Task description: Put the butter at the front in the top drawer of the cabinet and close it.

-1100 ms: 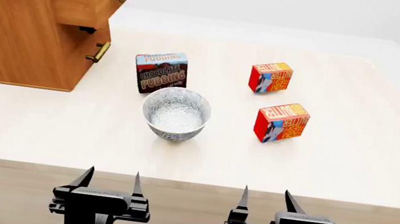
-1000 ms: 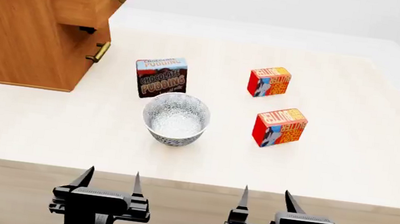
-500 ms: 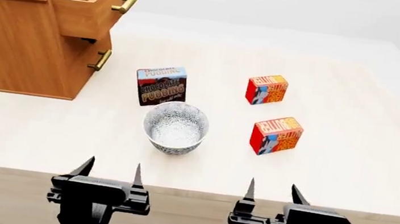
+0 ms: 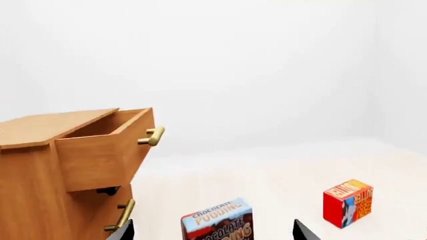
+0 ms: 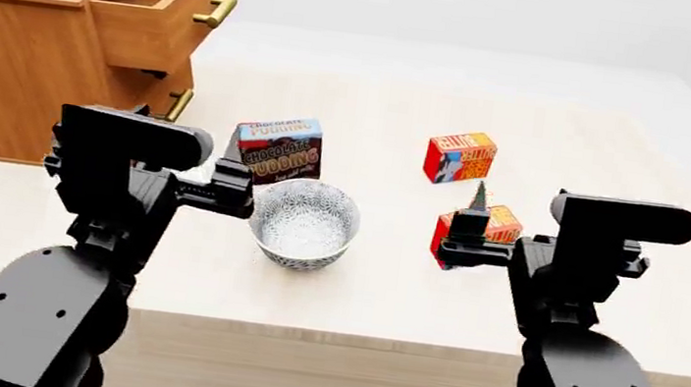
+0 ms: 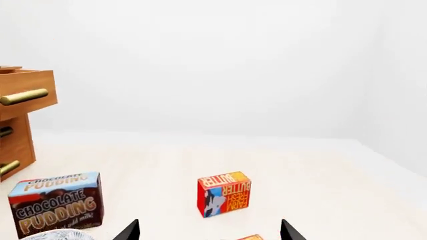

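The cabinet (image 5: 35, 37) stands at the table's far left with its top drawer (image 5: 158, 7) already pulled out, so the real risk is choosing the wrong 1 of 2 identical boxes. The butter (image 5: 489, 233) at the front sits just beyond the right gripper (image 5: 475, 231), partly hidden by it, while the other butter box (image 5: 460, 156) lies farther back. Both the right gripper and the left gripper (image 4: 210, 231) hang released and empty, and a carry leftward could clip the bowl (image 5: 303, 220) or pudding box (image 5: 279, 150).

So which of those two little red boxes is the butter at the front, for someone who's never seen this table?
Start at the light-brown wooden cabinet, then cross the pale table past the speckled white bowl. The small red butter box beside it, behind the right claw, is the one; its twin sits farther back.
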`<state>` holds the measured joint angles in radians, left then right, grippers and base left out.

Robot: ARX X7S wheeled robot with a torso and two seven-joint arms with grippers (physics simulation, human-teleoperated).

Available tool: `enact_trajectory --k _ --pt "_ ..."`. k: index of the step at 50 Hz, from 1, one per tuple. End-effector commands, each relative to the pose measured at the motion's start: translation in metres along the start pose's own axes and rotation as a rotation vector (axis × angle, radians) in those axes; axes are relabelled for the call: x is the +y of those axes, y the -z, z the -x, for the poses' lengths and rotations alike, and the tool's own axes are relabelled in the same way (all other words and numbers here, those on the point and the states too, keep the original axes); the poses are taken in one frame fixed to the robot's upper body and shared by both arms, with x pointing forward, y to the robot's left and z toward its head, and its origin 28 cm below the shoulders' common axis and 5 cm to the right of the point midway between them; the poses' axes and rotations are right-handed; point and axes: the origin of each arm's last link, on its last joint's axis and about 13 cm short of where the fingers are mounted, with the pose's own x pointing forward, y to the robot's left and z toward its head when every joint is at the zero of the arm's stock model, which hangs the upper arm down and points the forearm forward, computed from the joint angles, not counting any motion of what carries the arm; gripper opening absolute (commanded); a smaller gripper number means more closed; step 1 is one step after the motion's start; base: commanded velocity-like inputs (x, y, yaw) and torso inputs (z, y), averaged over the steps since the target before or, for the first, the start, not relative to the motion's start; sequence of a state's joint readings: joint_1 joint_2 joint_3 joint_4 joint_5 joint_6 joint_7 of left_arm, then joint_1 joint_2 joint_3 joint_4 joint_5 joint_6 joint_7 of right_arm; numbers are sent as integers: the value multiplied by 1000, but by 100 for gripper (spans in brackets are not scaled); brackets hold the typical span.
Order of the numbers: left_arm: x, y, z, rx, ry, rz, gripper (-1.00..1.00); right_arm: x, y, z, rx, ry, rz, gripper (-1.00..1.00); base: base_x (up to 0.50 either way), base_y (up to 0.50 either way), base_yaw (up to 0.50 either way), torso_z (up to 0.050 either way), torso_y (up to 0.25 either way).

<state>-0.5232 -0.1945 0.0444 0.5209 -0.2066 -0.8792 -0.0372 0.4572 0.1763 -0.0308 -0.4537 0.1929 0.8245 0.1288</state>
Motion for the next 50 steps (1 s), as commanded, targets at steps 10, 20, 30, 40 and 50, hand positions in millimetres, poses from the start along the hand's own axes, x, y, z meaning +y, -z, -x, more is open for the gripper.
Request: enact_trajectory --k 10,20,30,40,50 --pt "34 -114 -73 -38 -43 -52 100 -25 -123 -61 -53 26 53 100 0 0 0 50 0" --pt "45 -162 -113 -36 -78 -59 100 -33 -173 -92 -47 41 91 100 0 0 0 23 0" --pt "47 -194 -133 -55 -76 -91 100 -35 -207 -119 -52 43 84 100 0 0 0 0 0" --pt "48 -200 -130 -66 -85 -106 100 -32 -224 -130 -58 34 72 100 0 0 0 0 0" --pt "46 -189 -121 -67 -77 -115 100 -30 -223 -126 -48 10 88 100 0 285 0 0 0"
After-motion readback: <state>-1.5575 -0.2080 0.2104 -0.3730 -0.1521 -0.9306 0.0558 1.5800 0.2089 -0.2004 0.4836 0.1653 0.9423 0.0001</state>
